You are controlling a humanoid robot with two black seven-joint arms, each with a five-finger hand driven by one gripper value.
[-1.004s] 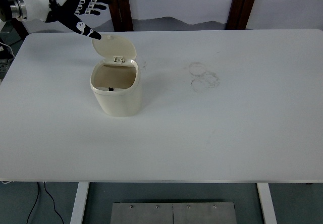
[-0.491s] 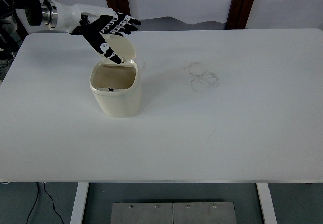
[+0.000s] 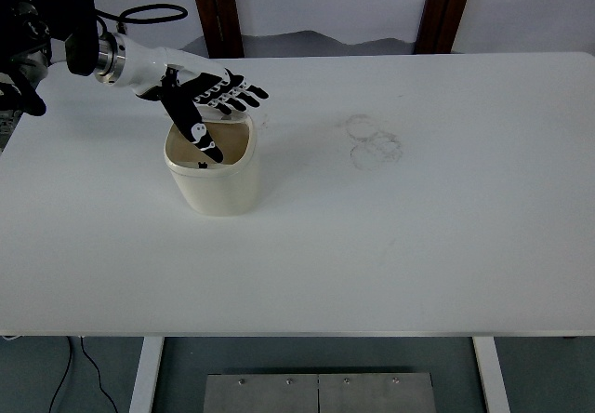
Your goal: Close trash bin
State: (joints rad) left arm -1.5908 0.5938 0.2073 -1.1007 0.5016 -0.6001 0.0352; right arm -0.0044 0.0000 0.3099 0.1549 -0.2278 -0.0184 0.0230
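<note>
Cream plastic trash bin (image 3: 216,182), small, rounded, no legible brand or label: stands on the left half of the white rectangular table (image 3: 390,246), towards the far side. Black-and-white left hand (image 3: 206,104): fingers spread flat, gripping nothing, placed directly over the bin's top opening, thumb angled down across it. Lid not distinguishable beneath the hand. Faint pencil-like rings (image 3: 374,141): right of the bin.

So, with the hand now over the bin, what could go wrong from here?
1. The left hand, fingers spread, hovers over the small cream plastic trash bin. Its thumb points down into the opening, so it might get caught under the lid as it closes.
2. The bin stands free on the white table; an off-centre push could tip or slide it.
3. The lid is hidden behind the hand, so whether it will latch cannot be told.
</note>
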